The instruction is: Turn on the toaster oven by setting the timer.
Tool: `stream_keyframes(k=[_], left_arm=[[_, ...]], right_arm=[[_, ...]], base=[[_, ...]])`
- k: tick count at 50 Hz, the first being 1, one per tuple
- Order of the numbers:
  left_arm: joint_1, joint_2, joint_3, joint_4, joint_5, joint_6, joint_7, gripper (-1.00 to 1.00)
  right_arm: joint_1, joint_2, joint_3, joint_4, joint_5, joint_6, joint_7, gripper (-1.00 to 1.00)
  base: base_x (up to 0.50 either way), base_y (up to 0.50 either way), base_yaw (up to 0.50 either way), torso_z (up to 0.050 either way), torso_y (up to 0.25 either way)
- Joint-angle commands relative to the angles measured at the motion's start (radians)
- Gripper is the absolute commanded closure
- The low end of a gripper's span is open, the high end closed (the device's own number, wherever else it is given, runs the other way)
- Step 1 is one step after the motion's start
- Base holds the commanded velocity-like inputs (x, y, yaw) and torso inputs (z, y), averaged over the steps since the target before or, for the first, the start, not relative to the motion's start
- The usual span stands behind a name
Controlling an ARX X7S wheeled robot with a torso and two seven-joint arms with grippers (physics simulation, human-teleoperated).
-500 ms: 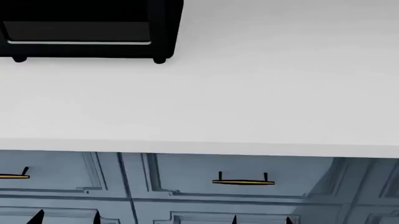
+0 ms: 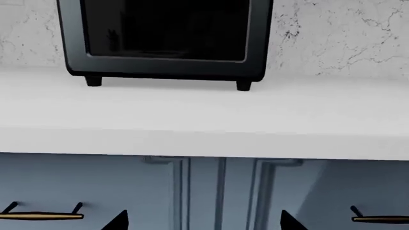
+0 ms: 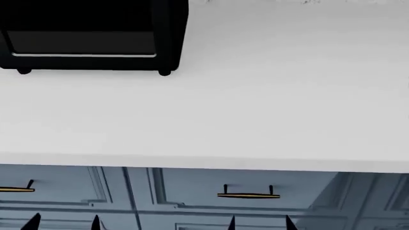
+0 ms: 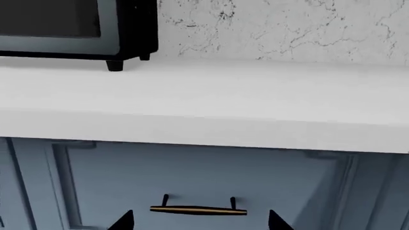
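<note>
Shifted lower in the head view since half a second ago: toaster oven, table edge and drawer fronts alike, so more of the appliance now shows. Sits at the back of the white table, above and well ahead of the left tool, up and off to the left of the right tool. Both tools low, in front of the blue drawers, fingertips apart, gripping nothing. No timer dial visible yet. Best to raise an arm clear over the table edge first, then find the knob before reaching.
</note>
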Motion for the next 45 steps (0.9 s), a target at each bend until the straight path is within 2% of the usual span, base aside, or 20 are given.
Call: stream_keyframes(k=[1, 11, 21, 26, 31, 37, 45], left_arm=[[0.001, -0.018, 0.012, 0.016, -0.062, -0.020, 0.000, -1.00], [0.009, -0.038, 0.041, 0.016, -0.055, 0.006, -0.001, -1.00], [0.029, -0.053, 0.043, 0.135, -0.105, -0.064, -0.020, -1.00], [-0.019, -0.081, 0.020, 0.266, -0.159, -0.198, -0.046, -1.00], [-0.096, -0.135, -0.015, 0.479, -0.253, -0.425, -0.084, -1.00], [-0.276, -0.188, -0.105, 0.628, -0.420, -0.713, -0.149, -1.00], [-0.460, -0.218, -0.134, 0.602, -0.520, -0.874, -0.167, -1.00]], right_arm=[[0.024, 0.016, -0.037, 0.013, 0.004, 0.013, 0.028, -1.00], [0.022, 0.029, -0.051, 0.007, 0.023, 0.012, 0.041, -1.00], [0.023, 0.047, -0.069, -0.056, 0.021, 0.043, 0.056, -1.00], [0.037, 0.075, -0.071, -0.291, 0.022, 0.201, 0.057, -1.00], [0.122, 0.104, -0.044, -0.487, 0.034, 0.408, 0.059, -1.00], [0.240, 0.126, -0.042, -0.537, 0.034, 0.537, 0.051, -1.00], [0.397, 0.144, -0.042, -0.515, 0.045, 0.649, 0.030, -1.00]], base=[[0.00, 0.00, 0.00, 0.050, 0.000], [0.00, 0.00, 0.00, 0.050, 0.000], [0.00, 0.00, 0.00, 0.050, 0.000], [0.00, 0.00, 0.00, 0.018, 0.000], [0.00, 0.00, 0.00, 0.000, 0.000], [0.00, 0.00, 0.00, 0.000, 0.000], [0.00, 0.00, 0.00, 0.000, 0.000]])
